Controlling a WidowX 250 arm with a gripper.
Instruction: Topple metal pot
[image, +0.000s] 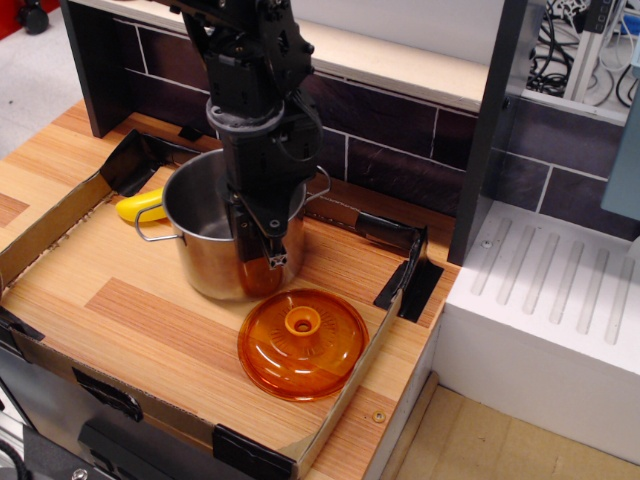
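Note:
The metal pot (205, 262) is a shiny steel stockpot with thin wire loop handles. It stands in the middle of a shallow cardboard tray (48, 228) and leans slightly to the left. My black gripper (262, 228) comes down from above over the pot's right front rim. One finger (268, 250) lies against the outside of the wall and the other is hidden inside the pot. The jaws look clamped on the rim.
An orange translucent domed lid (302, 343) lies just in front of the pot. A yellow banana (140, 205) lies behind the pot on the left. A dark tiled back wall stands behind, and a white ridged drainboard (560, 290) is to the right.

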